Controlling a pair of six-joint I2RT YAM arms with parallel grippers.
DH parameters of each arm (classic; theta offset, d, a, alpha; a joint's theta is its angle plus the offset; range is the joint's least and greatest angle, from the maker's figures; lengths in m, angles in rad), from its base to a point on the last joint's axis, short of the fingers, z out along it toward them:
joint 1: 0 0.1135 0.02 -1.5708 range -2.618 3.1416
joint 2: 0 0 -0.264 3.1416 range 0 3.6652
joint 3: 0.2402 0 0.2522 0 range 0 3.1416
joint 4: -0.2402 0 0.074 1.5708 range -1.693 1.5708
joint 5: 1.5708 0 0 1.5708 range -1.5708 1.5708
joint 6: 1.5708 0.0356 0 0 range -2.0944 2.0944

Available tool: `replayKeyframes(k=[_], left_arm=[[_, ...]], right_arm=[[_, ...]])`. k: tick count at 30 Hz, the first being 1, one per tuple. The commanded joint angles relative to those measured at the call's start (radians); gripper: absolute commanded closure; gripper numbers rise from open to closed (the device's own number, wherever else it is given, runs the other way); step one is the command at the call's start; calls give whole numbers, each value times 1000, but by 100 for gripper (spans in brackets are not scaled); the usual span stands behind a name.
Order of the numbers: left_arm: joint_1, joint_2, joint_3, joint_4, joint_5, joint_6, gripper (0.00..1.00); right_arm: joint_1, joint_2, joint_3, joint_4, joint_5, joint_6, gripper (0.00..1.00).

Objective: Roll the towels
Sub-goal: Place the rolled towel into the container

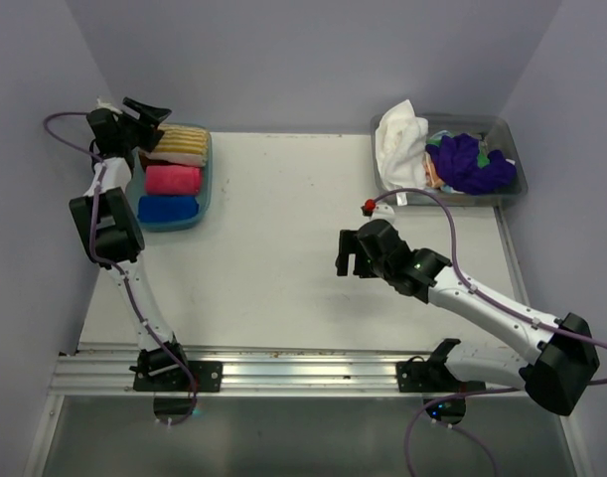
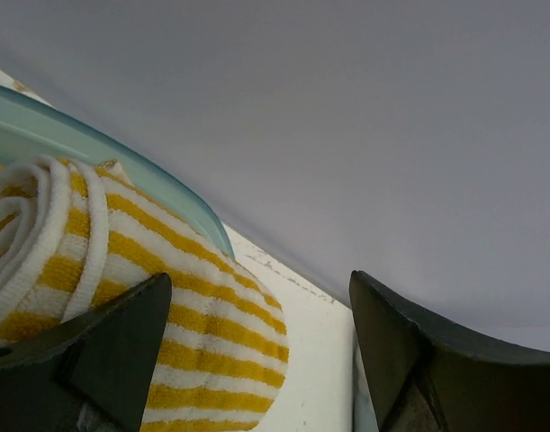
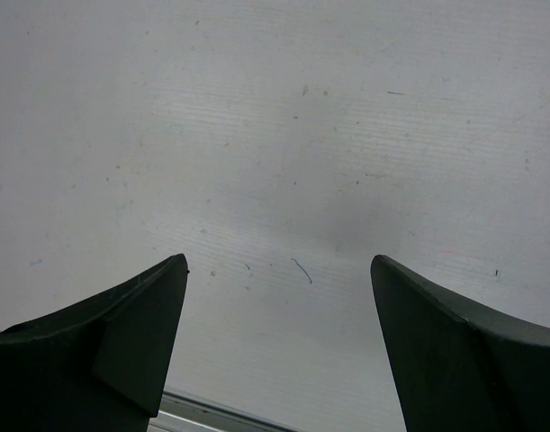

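Three rolled towels lie in a teal bin (image 1: 208,169) at the far left: a yellow-striped towel (image 1: 181,146) (image 2: 166,297), a pink towel (image 1: 173,179) and a blue towel (image 1: 168,209). My left gripper (image 1: 149,111) (image 2: 259,288) hovers open at the bin's far end. The striped roll lies by its left finger, apart from the right one. My right gripper (image 1: 350,260) (image 3: 276,261) stands open over the bare table at mid-table, with nothing between its fingers. Loose towels, a white towel (image 1: 400,139) and a purple towel (image 1: 469,162), fill a clear bin (image 1: 512,149) at the far right.
The teal bin's rim (image 2: 121,162) curves past the striped roll, close to the back wall. A small red thing (image 1: 367,207) sits on my right arm's cable at the wrist. A metal rail (image 1: 303,373) runs along the near edge by both arm bases.
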Motion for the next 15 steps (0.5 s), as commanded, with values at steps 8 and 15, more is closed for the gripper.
replayKeyframes(k=[8,15], left_arm=[[1,-116,18,-52,-21,37,8],[4,-259,22,-174,-90,150,0]], right_arm=[[6,-39,17,6,15,15,13],[5,-98,59,-77,116,-5,13]])
